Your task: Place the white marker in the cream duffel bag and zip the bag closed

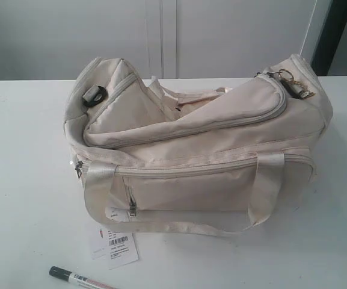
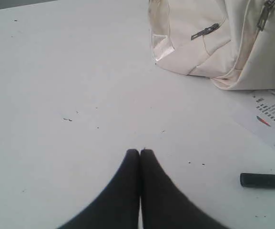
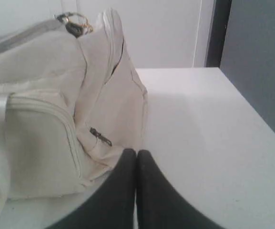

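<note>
— Now, where do you find the white marker (image 1: 80,278)?
— You find it lying flat on the table (image 1: 23,192), in front of the cream duffel bag (image 1: 191,150) and outside it. It is near the barcode tag (image 1: 118,247) but apart from it. In the exterior view its dark cap points left and its barrel runs off the lower edge.
— How does the bag stand?
— You see it resting on its base. The top flap is slack, the top opening gapes, and the zipper pull (image 1: 281,78) sits at the right end.
— What do you read at the grippers?
— Check the left gripper (image 2: 140,151): its fingers are pressed together with nothing between them, over bare table, apart from marker and bag. Check the right gripper (image 3: 136,151): its fingers are likewise pressed together and empty, just beside the bag's end panel. You cannot tell whether it touches the fabric.
</note>
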Tool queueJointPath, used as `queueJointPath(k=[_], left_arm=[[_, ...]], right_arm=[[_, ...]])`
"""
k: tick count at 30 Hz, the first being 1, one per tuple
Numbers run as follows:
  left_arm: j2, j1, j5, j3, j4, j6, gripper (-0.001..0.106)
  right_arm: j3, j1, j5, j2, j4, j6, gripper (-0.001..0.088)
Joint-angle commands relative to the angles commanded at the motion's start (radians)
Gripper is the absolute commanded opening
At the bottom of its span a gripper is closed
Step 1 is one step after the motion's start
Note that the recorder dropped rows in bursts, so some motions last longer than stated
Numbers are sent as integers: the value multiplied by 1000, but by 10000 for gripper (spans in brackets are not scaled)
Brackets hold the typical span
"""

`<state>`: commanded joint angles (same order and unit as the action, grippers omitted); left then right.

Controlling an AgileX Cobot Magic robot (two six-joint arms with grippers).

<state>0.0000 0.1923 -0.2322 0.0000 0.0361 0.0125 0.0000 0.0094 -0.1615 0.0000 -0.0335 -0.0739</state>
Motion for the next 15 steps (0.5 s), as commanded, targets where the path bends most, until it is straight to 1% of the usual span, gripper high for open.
queueJointPath(k=[1,3,5,6,7,8,9,10,13,15], left_arm=[[0,0,0,0,0,18,0],[0,0,0,0,0,49,0],[0,0,0,0,0,49,0],[0,0,0,0,0,49,0],[0,0,0,0,0,49,0],[0,0,0,0,0,72,0],[0,0,8,0,0,104,0],[0,0,33,0,0,122,0],[0,0,91,0,0,122,0],[0,0,98,0,0,122,0]], right_arm=[[0,0,15,0,0,-2,0],[0,0,90,0,7,-35,0],[0,0,210,0,23,-99,0],[0,0,312,0,41,-178,0],[0,0,363,0,41,-258,0],[0,0,447,0,41,-408,0],[0,2,512,0,9,-453,0],[0,2,548,0,-35,-449,0],[-71,2,534,0,-51,-384,0],[-139,2,466,15,-51,-337,0]])
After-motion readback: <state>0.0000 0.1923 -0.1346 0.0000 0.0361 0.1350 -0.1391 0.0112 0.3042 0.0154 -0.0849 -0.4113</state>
